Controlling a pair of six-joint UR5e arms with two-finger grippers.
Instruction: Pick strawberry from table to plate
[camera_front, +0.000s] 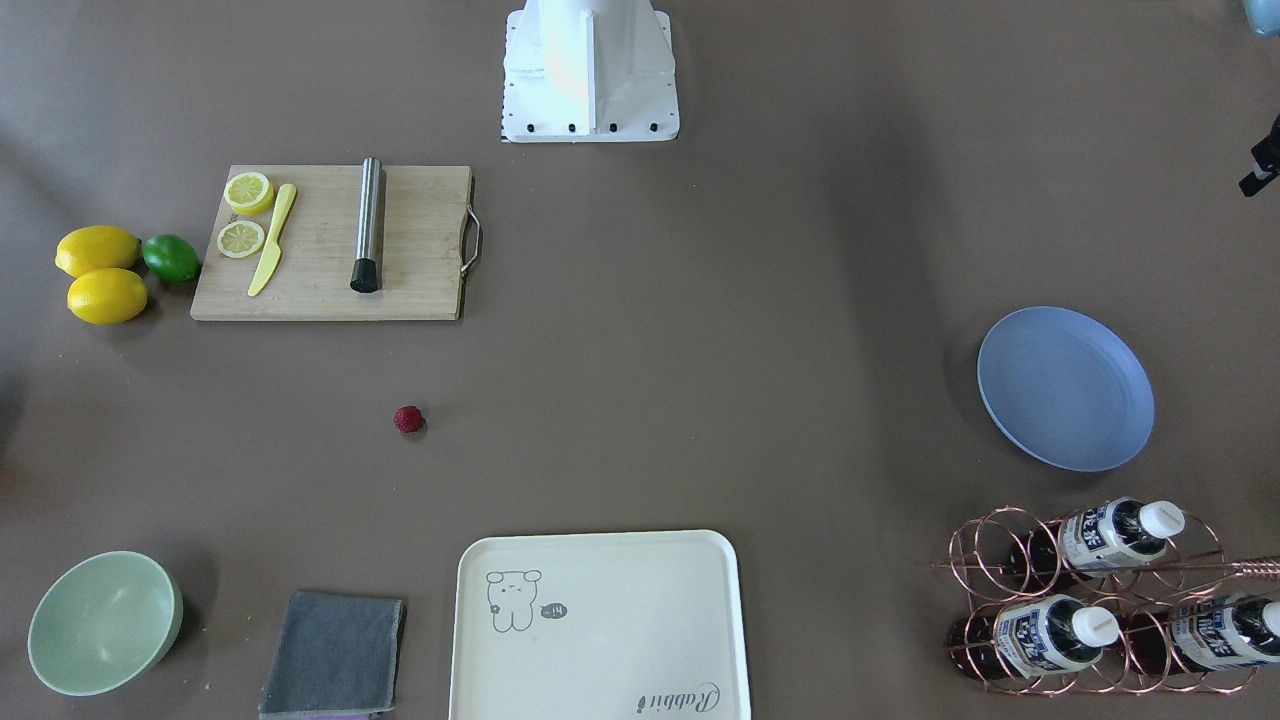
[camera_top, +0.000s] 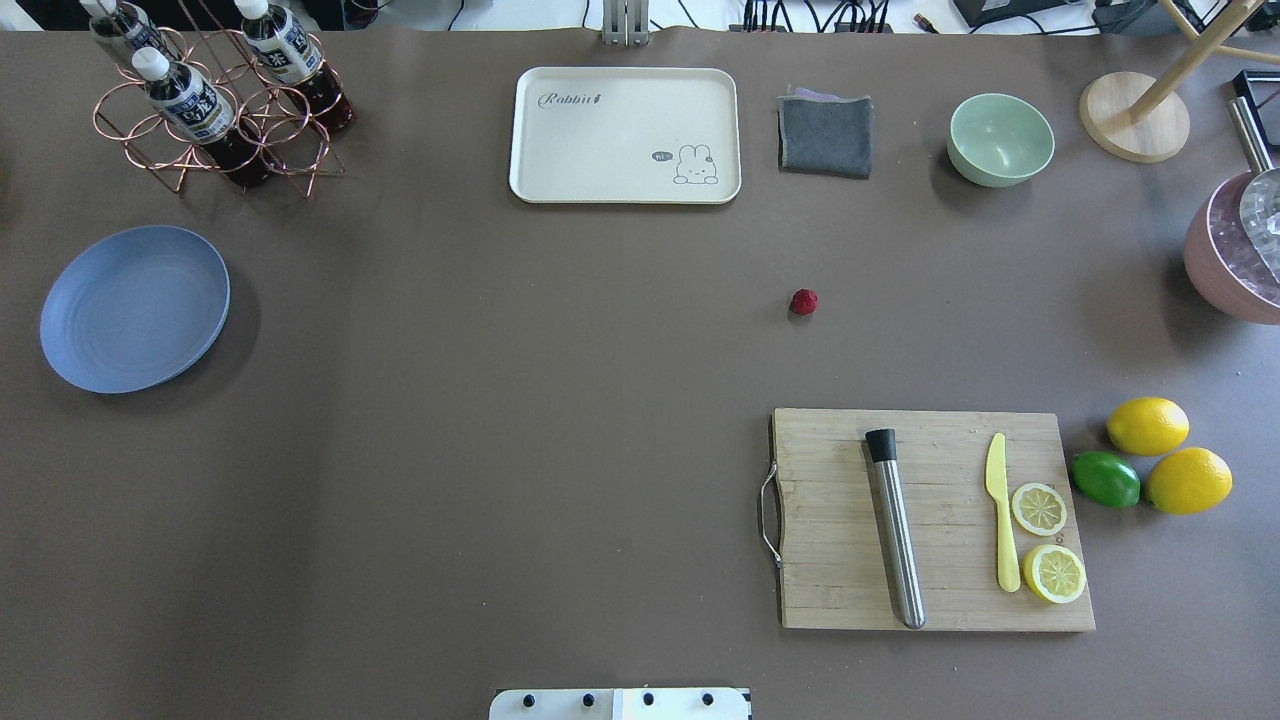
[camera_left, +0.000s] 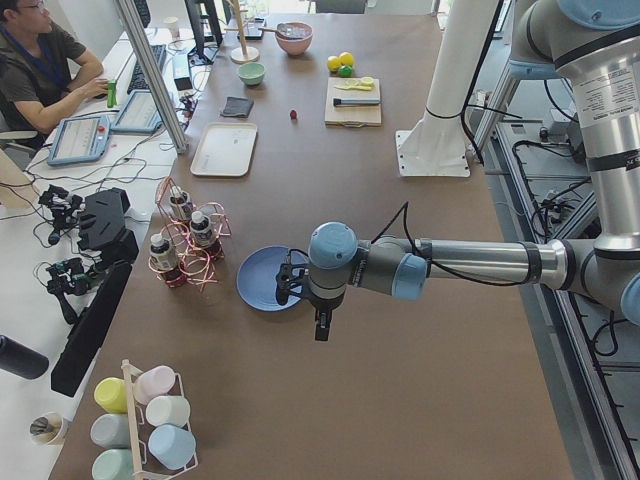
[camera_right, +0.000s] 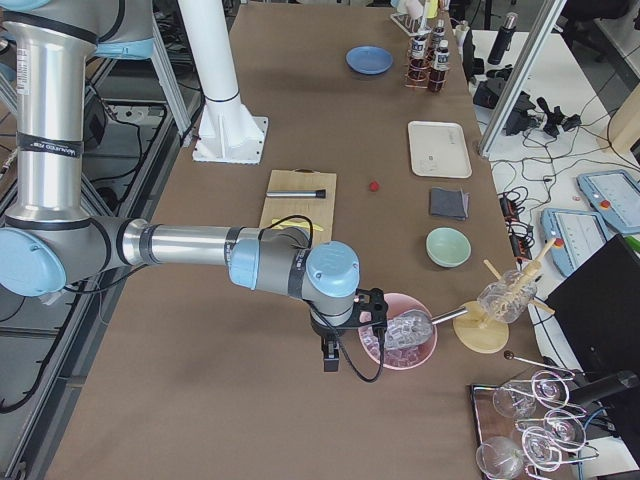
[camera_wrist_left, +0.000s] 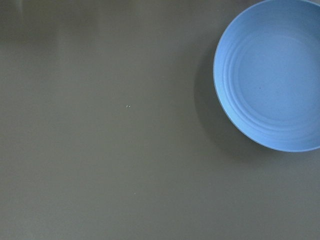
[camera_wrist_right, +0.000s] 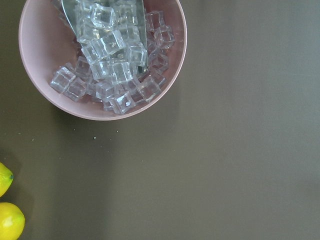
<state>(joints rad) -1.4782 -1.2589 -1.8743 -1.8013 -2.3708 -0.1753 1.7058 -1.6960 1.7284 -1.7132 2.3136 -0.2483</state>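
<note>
The strawberry (camera_front: 408, 419) (camera_top: 803, 301), a tiny dark-red berry, lies alone on the brown table (camera_top: 500, 400), between the cutting board and the cream tray. The blue-grey plate (camera_front: 1065, 390) (camera_top: 135, 308) (camera_wrist_left: 272, 75) sits bare, far off on the robot's left side. My left gripper (camera_left: 321, 335) hangs above the table just beside the plate (camera_left: 265, 278). My right gripper (camera_right: 331, 365) hangs next to a pink bowl of ice at the opposite end, far from the strawberry (camera_right: 374, 185). Both grippers show only in the side views, and both are open.
A wooden cutting board (camera_top: 930, 520) carries lemon slices, a yellow knife and a steel cylinder. Two lemons and a lime (camera_top: 1105, 478) lie beside it. Cream tray (camera_top: 625, 135), grey cloth (camera_top: 825, 135), green bowl (camera_top: 1000, 138), bottle rack (camera_top: 215, 110), pink ice bowl (camera_wrist_right: 100, 55). A person sits beyond the table.
</note>
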